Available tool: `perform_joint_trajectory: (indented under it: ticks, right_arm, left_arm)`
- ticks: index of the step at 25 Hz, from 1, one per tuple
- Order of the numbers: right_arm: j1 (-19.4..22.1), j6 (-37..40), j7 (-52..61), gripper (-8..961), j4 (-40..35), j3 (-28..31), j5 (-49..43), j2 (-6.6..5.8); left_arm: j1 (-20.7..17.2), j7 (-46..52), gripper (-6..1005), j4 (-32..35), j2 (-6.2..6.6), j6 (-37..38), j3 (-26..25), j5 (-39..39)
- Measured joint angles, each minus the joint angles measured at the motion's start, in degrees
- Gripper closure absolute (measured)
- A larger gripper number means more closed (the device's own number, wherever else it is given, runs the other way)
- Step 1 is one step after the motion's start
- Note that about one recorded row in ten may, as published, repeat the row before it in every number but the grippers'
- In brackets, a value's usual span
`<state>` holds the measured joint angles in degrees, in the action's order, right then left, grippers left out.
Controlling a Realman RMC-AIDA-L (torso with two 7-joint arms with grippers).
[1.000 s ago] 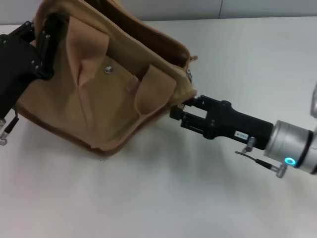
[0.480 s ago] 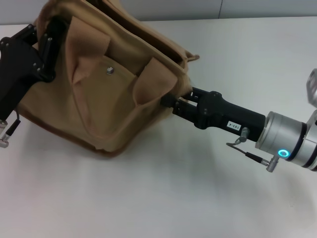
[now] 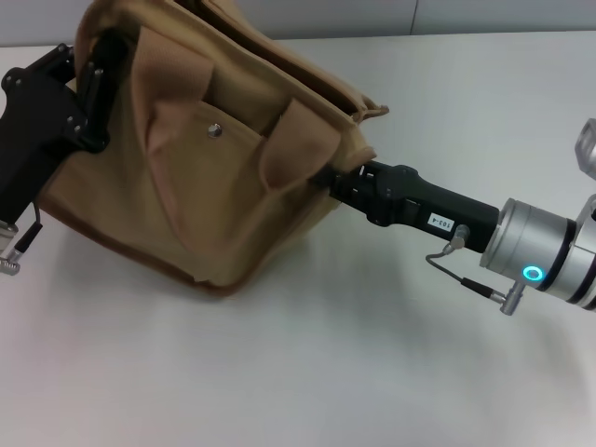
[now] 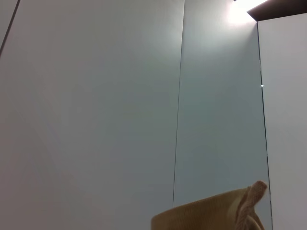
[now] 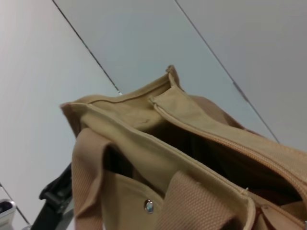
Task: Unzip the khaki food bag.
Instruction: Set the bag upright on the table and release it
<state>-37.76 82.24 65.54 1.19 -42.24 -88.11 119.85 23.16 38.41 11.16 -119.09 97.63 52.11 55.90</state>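
On the white table (image 3: 391, 372), far left, I see the khaki food bag (image 3: 196, 177): boxy tan canvas, soft and creased, tilted so its front face looks up toward the head camera. Front pocket (image 3: 219, 172) is flat canvas with a small round metal snap (image 3: 215, 130). Two looped strap handles (image 3: 284, 154) of coarse woven webbing flop down over the pocket. Darker brown trim (image 3: 140, 261) runs along the base edge nearest me.

My left gripper (image 3: 93, 79), matte black and blocky, is at the bag's far-left top corner, pressed against the canvas; its fingers are clamped on the fabric. Left wrist view shows only grey wall panels (image 4: 96, 105) and a tan canvas edge with a bit of woven strap at the frame edge.

My right gripper (image 3: 328, 177) reaches in from the right: silver cylindrical wrist with a glowing cyan ring (image 3: 533, 273), then a black body with a small white label. Its tip is at the bag's right end, tucked under the drooping handle and canvas, so I cannot tell whether its fingers are apart or together.

Right wrist view looks along the bag's top: the mouth gapes, dark inside, with zipper tape (image 5: 230, 143) along the stitched canvas lip. Snap and ribbed webbing show there too.
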Motion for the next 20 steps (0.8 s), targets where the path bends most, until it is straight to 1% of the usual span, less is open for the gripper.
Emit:
perform_joint_trajectory:
  ticks: [5,9,10,11,15,16,20]
  right_arm:
    - [0.1,-0.1,-0.5,610,0.0,2.1,0.0,0.02]
    - [-0.2,1.0,0.8,745,-1.2,3.4,0.0,0.01]
    - [-0.6,1.4,1.9,779,-3.1,3.8,0.1,-0.05]
    - [-0.6,1.4,1.9,787,-3.1,3.8,0.1,-0.05]
    - [-2.1,1.0,3.3,818,-8.1,4.8,0.4,-0.37]
    - [-2.1,1.0,3.3,825,-8.1,4.8,0.4,-0.37]
    - [-2.9,0.1,5.4,855,-12.8,4.9,0.4,-0.41]
  left_arm:
    - [-0.2,0.0,912,0.0,0.0,0.1,0.0,0.0]
    - [-0.4,-0.1,912,-0.6,0.0,0.0,0.0,0.0]
    - [-0.4,-0.3,912,-1.1,0.0,0.0,0.0,-0.1]
    - [-0.4,-0.5,912,-1.8,0.0,-0.4,-0.1,-0.1]
    - [-0.4,-0.6,912,-3.8,-0.02,-3.1,-0.5,-0.4]
    - [-0.4,-0.6,912,-4.4,-0.03,-3.7,-0.5,-0.4]
    - [0.3,-0.6,912,-7.1,-0.09,-4.8,0.5,0.0]
